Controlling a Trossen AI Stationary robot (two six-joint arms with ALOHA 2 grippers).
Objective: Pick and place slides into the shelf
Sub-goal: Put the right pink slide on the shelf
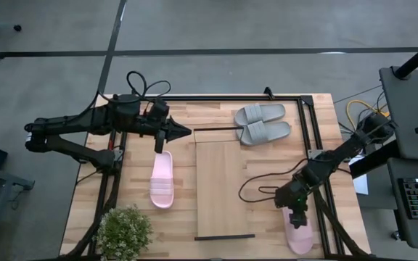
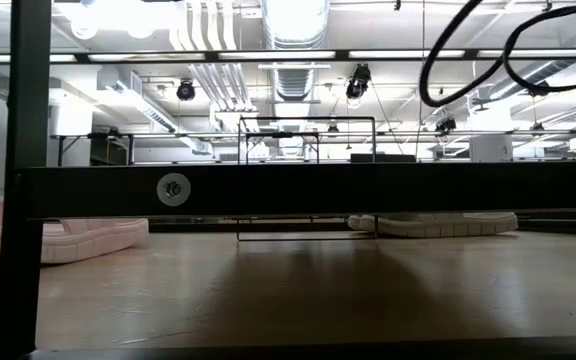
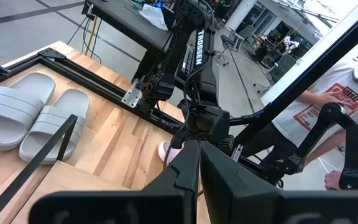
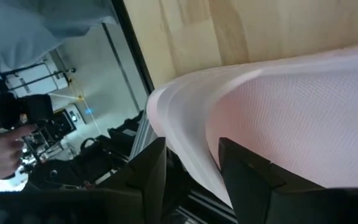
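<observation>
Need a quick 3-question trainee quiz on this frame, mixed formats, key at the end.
1. True or false: a slide already lies on the shelf.
2. Which gripper is down at a pink slide? A) left gripper B) right gripper
3. Fill in: the grey pair lies beside the shelf's ____ end, away from the plant.

Key:
1. False; the board is bare.
2. B; its open fingers straddle the edge of the pink slide near the table's right corner. The left gripper, shut, hovers above the other pink slide.
3. far

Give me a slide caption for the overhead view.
Right hand reaches a pink slide; left hand waits above another, shelf empty.
</observation>
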